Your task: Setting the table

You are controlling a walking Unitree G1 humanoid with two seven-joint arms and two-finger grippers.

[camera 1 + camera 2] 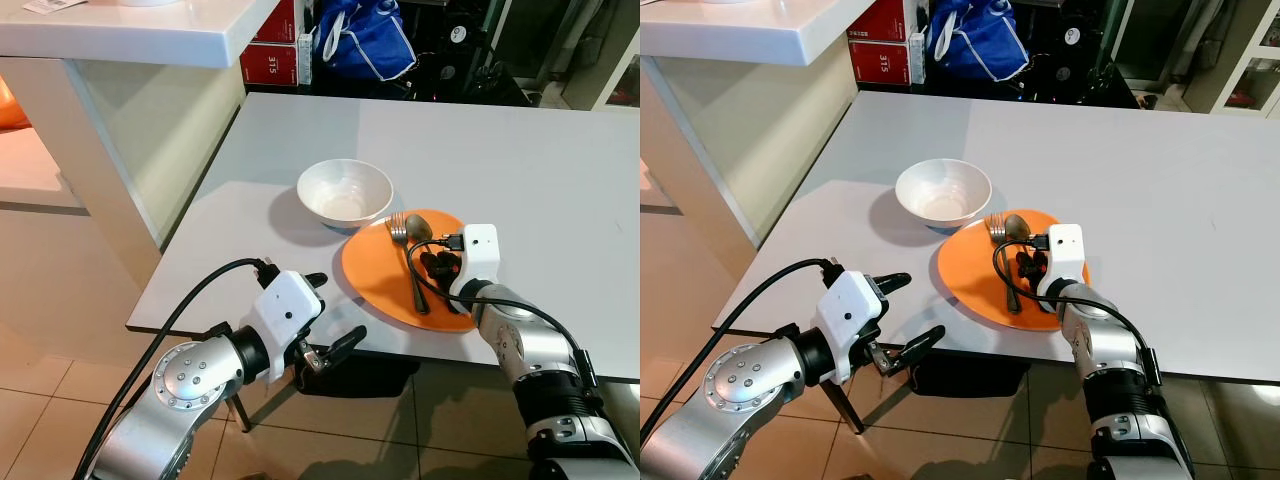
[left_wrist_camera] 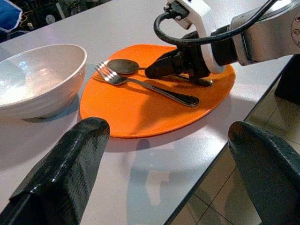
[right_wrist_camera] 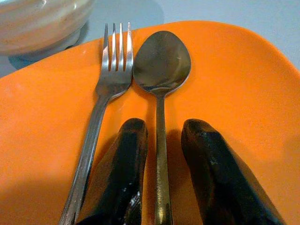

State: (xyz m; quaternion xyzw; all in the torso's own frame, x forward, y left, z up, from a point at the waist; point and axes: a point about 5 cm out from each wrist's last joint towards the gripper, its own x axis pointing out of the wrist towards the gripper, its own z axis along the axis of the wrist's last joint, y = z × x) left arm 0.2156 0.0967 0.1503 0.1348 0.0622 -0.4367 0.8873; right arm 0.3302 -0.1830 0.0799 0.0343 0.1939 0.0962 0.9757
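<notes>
Spoon (image 3: 161, 65) handle is straddled by the spread right pincer (image 3: 161, 173) on the orange plate (image 3: 243, 93), fork (image 3: 110, 79) just beside; left pincer (image 1: 325, 315) is held spread off the surface (image 1: 520, 150) edge.

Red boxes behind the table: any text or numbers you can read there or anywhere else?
"315": white characters on the red box under the counter; could equally read "SLE".
Paper slip on the white counter: print too small to read.
Plate, bowl, cutlery: no markings.

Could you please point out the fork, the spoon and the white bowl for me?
fork (image 3: 114, 70), right wrist view, base of the tines.
spoon (image 3: 161, 60), right wrist view, middle of its bowl.
white bowl (image 1: 345, 190), left eye view, inner wall.
</notes>
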